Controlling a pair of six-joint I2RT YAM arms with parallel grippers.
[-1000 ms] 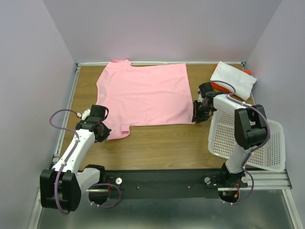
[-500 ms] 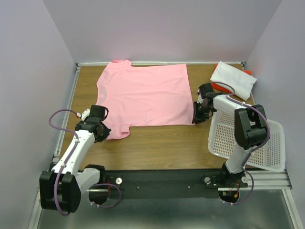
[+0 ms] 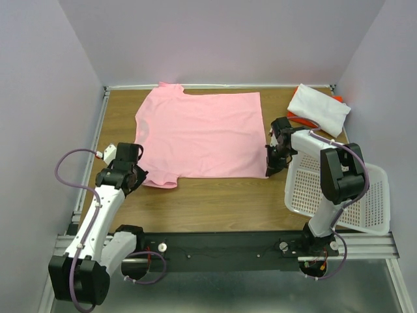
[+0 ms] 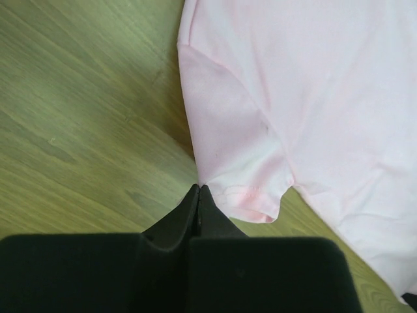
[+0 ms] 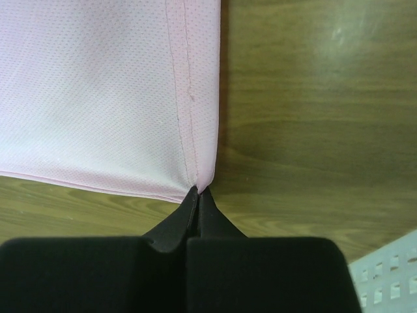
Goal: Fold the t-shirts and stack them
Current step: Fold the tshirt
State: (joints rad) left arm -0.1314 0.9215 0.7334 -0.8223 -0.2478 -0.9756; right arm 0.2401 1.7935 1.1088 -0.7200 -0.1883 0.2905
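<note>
- Left wrist view: left gripper [image 4: 199, 191], fingers pressed together with no gap. The sleeve edge of the pink shirt [image 4: 313, 98] is nipped at their tips.
- Right wrist view: right gripper [image 5: 197, 193], fingers likewise closed tight on the stitched hem corner of the same shirt.
- Top view: the pink shirt lies flat across the middle of the table [image 3: 215, 195], sleeve at near left, hem at right, one gripper at each end.
- Just changed: its right and near edges sit slightly further right and closer to the arms than half a second ago. The left arm has risen a little.
- Meaning: the cloth has probably been dragged taut and squared up. No fold is made yet.
- Unchanged: the folded white shirt [image 3: 319, 107] lies on the orange-red shirt [image 3: 301, 119] at far right. The basket [image 3: 365, 202] sits at near right.
</note>
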